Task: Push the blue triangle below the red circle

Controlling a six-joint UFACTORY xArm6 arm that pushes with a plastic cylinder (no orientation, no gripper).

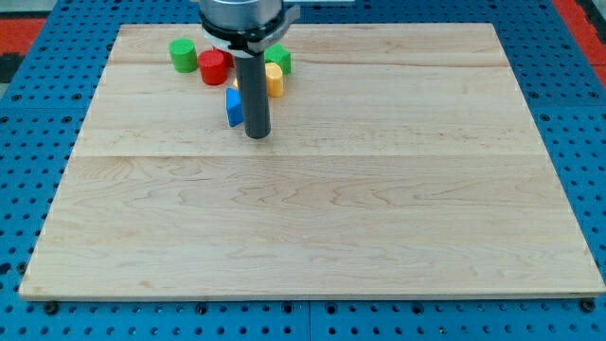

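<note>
Just left of my tip [258, 135], touching the rod, the small blue triangle block [233, 107] is sitting below the red circular block [215, 66] on the pale wooden worktop [312, 227]. No jaws exist here. Pushing further risks overshooting leftward.

A green block [182, 54], seemingly round, sits near the top left of the pale wooden tabletop [312, 218]. A second green block [280, 59] lies further right along the same top strip, its shape partly hidden. Just below it sits a yellow block [275, 80]. A blue pegboard surface [568, 95] surrounds the tabletop.
</note>
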